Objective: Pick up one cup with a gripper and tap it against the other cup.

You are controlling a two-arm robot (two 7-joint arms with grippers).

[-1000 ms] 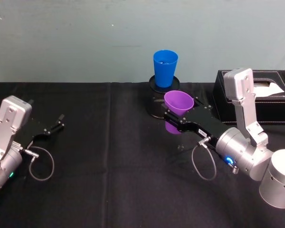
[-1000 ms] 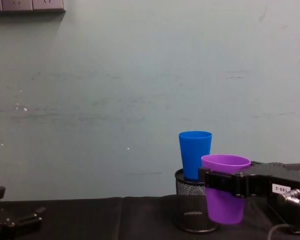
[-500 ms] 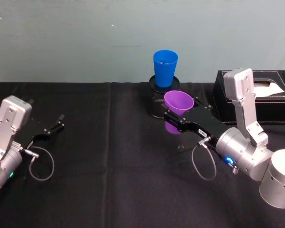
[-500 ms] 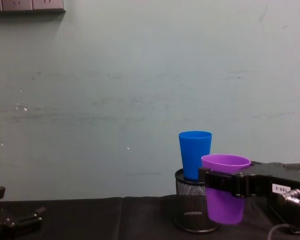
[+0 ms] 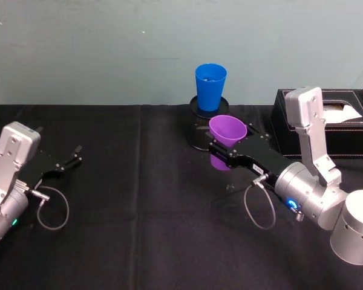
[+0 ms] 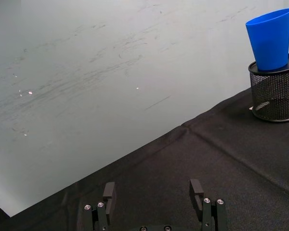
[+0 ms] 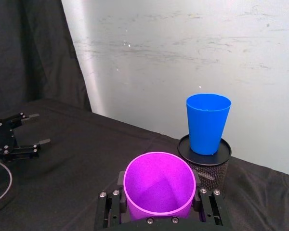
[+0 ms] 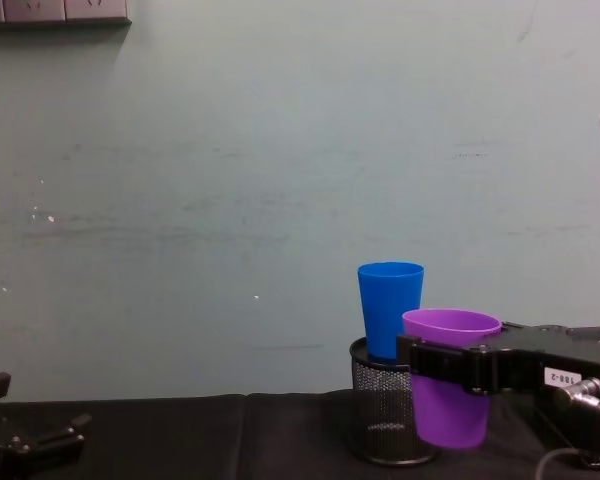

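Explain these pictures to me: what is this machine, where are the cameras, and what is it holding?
It is a robot with two arms, each ending in a black claw. One picture looks down from its head, one looks across from its chest, and one sits on each wrist. On the black-clothed table stand a mesh pen holder with a blue cup on top and a tissue box. The right claw is shut on a purple cup, close in front of the holder. The left claw rests open, idle, far left.
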